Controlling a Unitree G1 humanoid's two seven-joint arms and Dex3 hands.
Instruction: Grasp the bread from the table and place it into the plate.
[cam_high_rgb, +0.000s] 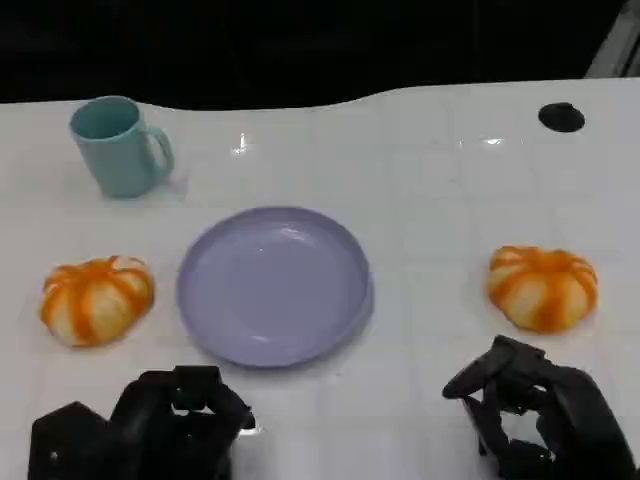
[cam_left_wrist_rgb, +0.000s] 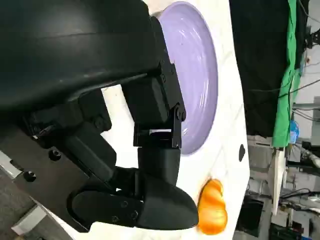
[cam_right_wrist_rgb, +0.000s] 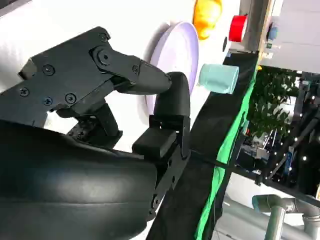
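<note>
On the white worktop (cam_high_rgb: 420, 180) we see a lilac plate (cam_high_rgb: 275, 285) in the middle, holding nothing. Two orange-and-white striped breads flank it: the left bread (cam_high_rgb: 96, 298) lies just beside the plate's left rim, and the right bread (cam_high_rgb: 542, 286) sits farther off, well apart from the right rim. Both rest on the worktop, neither touched by a hand. A pale teal mug (cam_high_rgb: 119, 146) stands upright beyond the left bread, handle turned toward the plate. A small black disc (cam_high_rgb: 561, 117) lies near the far right edge.

Our left hand (cam_high_rgb: 165, 425) hovers at the near edge, below the plate's left side, fingers curled inward around nothing. Our right hand (cam_high_rgb: 540, 415) hangs near the right bread, just short of it, fingers parted and bent, holding nothing. From the left wrist we see the plate and one bread past the black fingers (cam_left_wrist_rgb: 150, 200); from the right wrist, the plate, mug and a bread beyond it.
</note>
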